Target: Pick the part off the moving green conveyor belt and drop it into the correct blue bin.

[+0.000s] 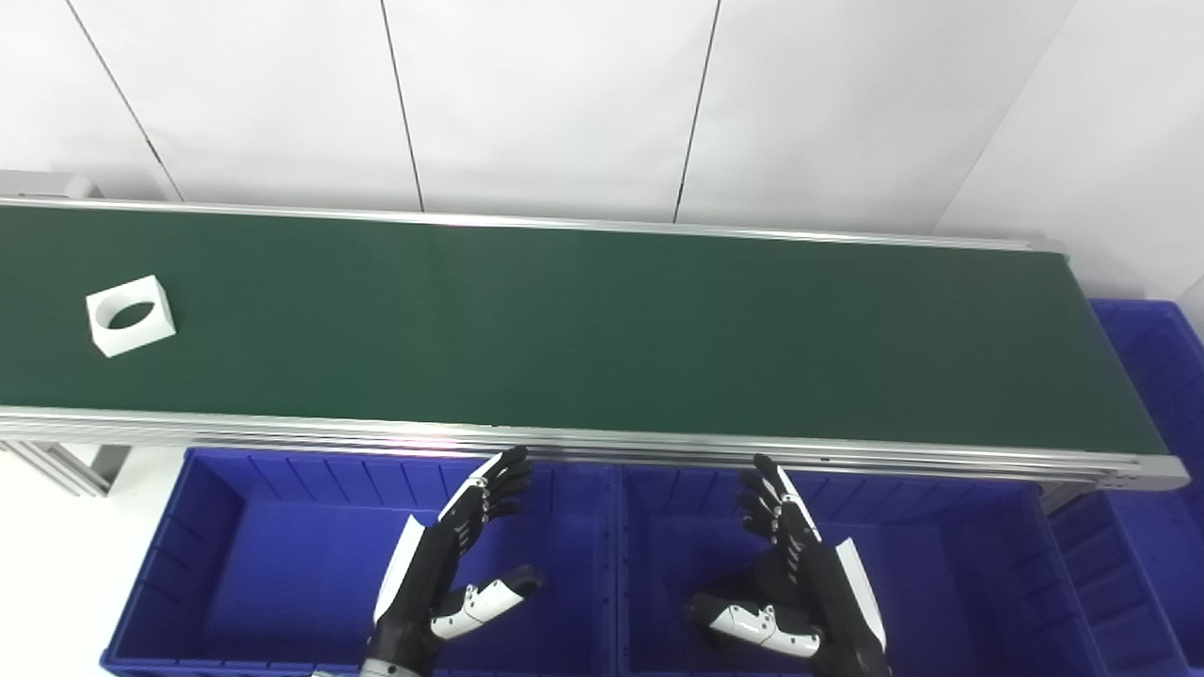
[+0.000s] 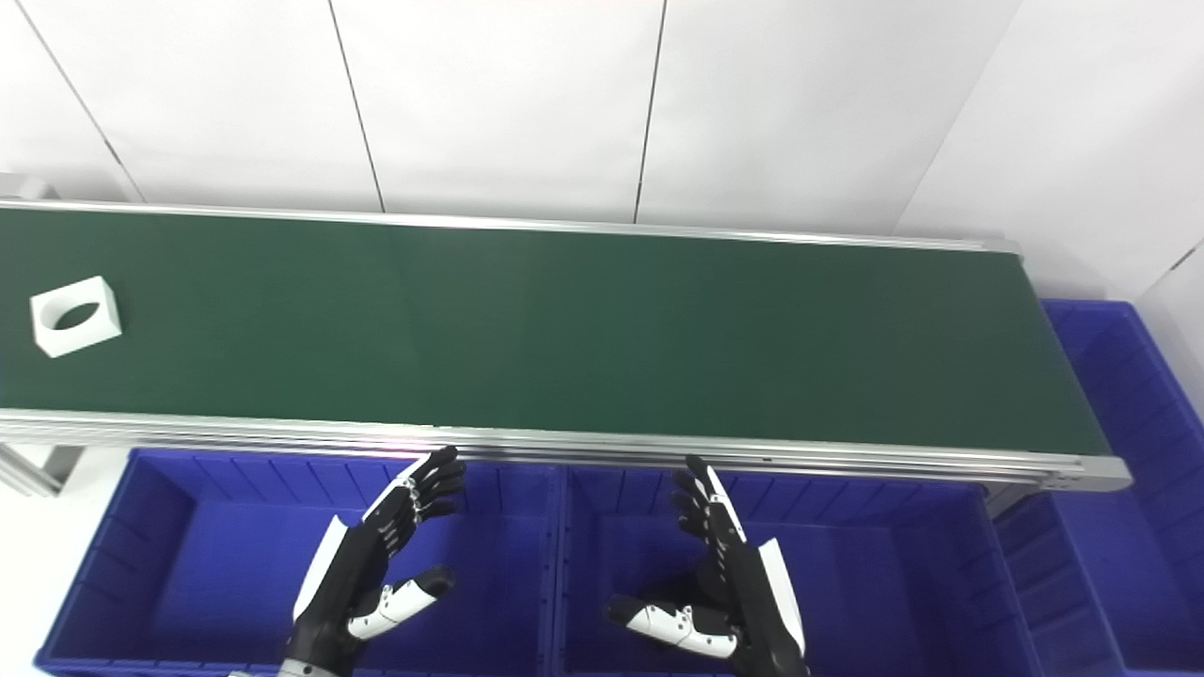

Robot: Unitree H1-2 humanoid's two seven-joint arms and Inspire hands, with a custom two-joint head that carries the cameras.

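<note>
Both hands hold nothing, fingers spread and pointing toward the green conveyor belt [image 2: 564, 329]. The left hand [image 2: 376, 555] hovers over the left blue bin [image 2: 113, 564], and the right hand [image 2: 724, 574] hovers over the middle blue bin [image 2: 894, 564], palms turned toward each other. A white square part with a round hole [image 2: 75, 316] lies on the belt, well apart from the left hand, beyond it and far to its left. Another blue bin [image 2: 1129, 451] sits well to the right of the right hand, past the belt's end.

The white part [image 1: 131, 315], a square block with a round hole through its middle, lies flat at the far left of my green belt [image 1: 602, 329]. Below the belt's near edge sit my two blue bins [image 1: 226, 555], side by side, and a third stands past its right end.
</note>
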